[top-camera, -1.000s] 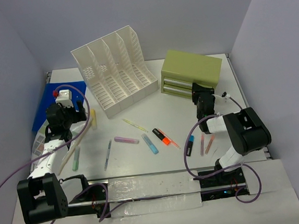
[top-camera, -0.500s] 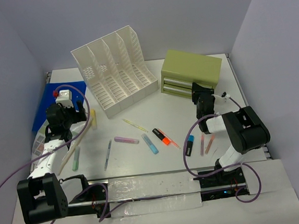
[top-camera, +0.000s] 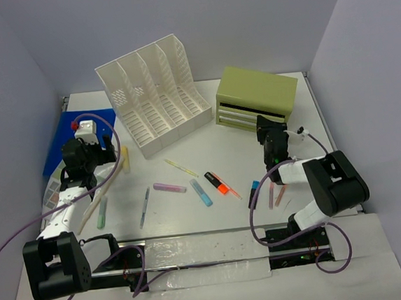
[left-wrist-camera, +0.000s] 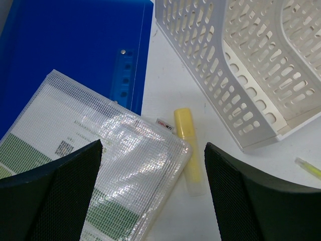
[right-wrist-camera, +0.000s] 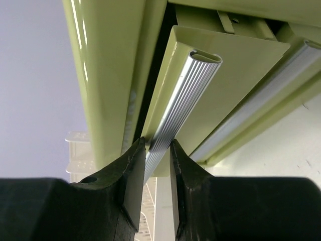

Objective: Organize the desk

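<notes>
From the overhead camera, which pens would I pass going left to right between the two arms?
Pale green highlighter, grey pen, purple highlighter, light blue highlighter, orange marker, blue marker.

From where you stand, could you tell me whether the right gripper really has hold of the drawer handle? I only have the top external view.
Observer: Yes. In the right wrist view, the right gripper is shut on the ribbed silver handle of the olive-green drawer box's top drawer.
Operator: Thanks. Are the left gripper's jaws open?
Observer: Wide open. The left gripper hangs over a clear mesh pouch.
Operator: Is anything close to that pouch?
Observer: A yellow highlighter lies right beside its edge.
</notes>
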{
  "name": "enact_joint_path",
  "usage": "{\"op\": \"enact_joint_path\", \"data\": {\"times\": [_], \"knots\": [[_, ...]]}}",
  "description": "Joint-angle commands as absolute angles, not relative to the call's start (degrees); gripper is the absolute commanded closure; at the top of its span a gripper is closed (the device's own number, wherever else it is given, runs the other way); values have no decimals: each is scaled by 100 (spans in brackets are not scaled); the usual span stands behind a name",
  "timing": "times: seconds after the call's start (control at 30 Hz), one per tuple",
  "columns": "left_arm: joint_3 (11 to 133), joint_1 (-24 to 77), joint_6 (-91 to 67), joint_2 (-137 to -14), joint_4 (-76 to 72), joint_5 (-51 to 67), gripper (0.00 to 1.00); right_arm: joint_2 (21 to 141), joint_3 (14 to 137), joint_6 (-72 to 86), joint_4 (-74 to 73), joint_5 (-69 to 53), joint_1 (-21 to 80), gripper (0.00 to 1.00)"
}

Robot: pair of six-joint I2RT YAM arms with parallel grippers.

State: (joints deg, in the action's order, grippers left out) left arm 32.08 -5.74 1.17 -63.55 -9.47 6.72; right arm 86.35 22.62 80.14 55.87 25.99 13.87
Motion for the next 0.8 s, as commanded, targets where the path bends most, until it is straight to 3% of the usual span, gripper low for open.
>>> {"op": "enact_joint_path", "data": {"times": [0.0,0.6,0.7,0.77], "knots": [[3437,-599,148,-6268,-993,667,11,8010,2068,8017,5574,2752,1594,94],[3442,-605,263,-6169,-865,755,11,6931,1413,8390,4478,2200,1975,91],[3463,-606,296,-6187,-795,748,11,6752,1391,8393,4247,2240,1979,85],[3457,-606,315,-6180,-771,764,11,6643,1369,8368,4138,2263,1983,71]]}}
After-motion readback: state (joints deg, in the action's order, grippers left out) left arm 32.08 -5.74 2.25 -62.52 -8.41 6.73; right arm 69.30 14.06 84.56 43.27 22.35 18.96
